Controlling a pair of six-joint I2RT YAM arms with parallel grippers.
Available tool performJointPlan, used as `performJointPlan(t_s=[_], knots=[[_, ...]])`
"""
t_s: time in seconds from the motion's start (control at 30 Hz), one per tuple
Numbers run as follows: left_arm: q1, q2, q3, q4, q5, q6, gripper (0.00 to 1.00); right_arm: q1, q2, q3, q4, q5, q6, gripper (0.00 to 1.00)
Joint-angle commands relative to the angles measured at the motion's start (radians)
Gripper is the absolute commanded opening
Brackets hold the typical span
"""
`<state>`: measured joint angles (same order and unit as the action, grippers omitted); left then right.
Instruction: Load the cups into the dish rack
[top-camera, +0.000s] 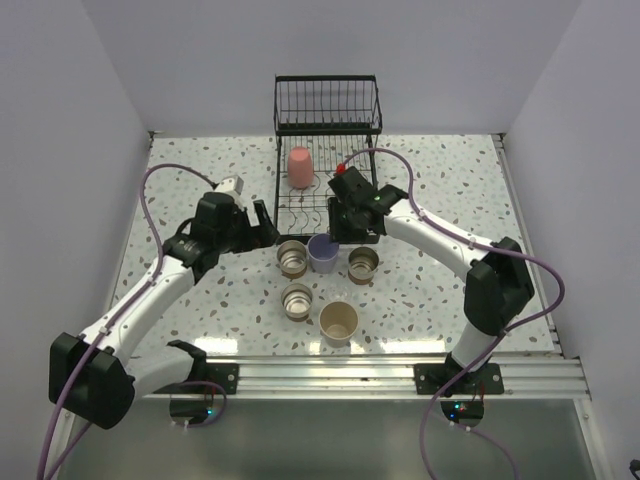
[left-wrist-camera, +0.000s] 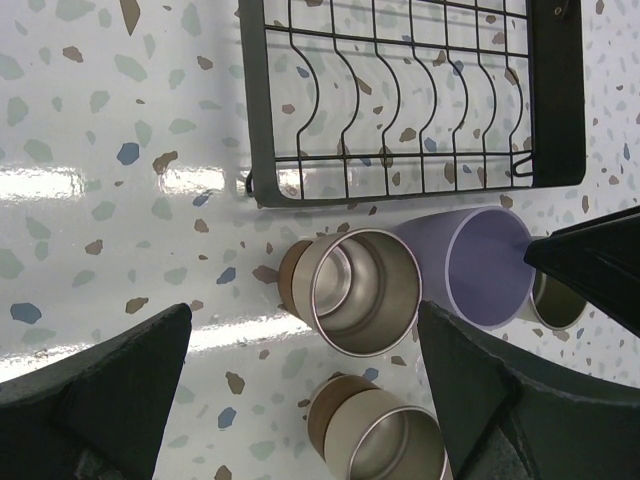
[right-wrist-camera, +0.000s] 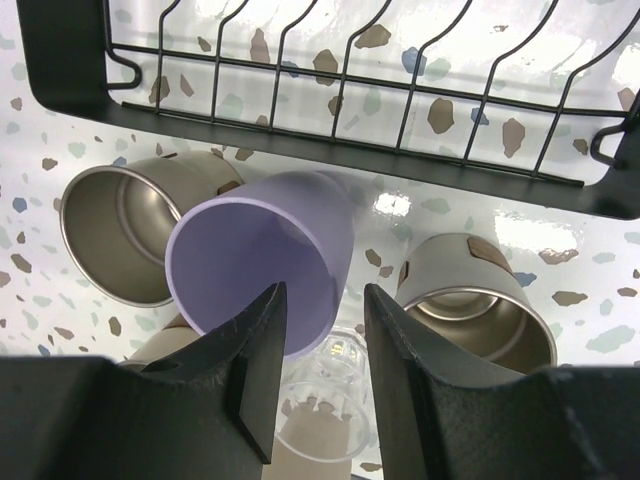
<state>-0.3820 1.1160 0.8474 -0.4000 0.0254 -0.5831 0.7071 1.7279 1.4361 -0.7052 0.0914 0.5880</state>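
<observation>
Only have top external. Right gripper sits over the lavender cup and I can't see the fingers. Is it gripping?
Observer: Not clamped. On the right wrist view the right gripper has its jaws partly open, with the lavender cup rim between them.
Operator: Anything else under it?
Observer: A clear cup, next to the lavender one on the arm's side.
Operator: Left side?
Observer: The left gripper is wide open, with a metal cup framed between its fingers, untouched.
</observation>
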Motion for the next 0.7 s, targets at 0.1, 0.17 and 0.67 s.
performJointPlan(t_s=[0.1,0.17,0.67], knots=[[-0.001,0.015,0.050,0.049,0.021,0.003,0.97,0.005,-0.036,0.026,-0.005,0.027,-0.022,0.41],[-0.001,0.013,0.048,0.050,0.019,0.002,0.97,0.005,-0.025,0.026,0.001,0.024,-0.025,0.41],[-0.001,-0.024,0.044,0.013,0.005,-0.014,0.97,0.005,0.056,0.009,0.010,0.018,-0.039,0.29]])
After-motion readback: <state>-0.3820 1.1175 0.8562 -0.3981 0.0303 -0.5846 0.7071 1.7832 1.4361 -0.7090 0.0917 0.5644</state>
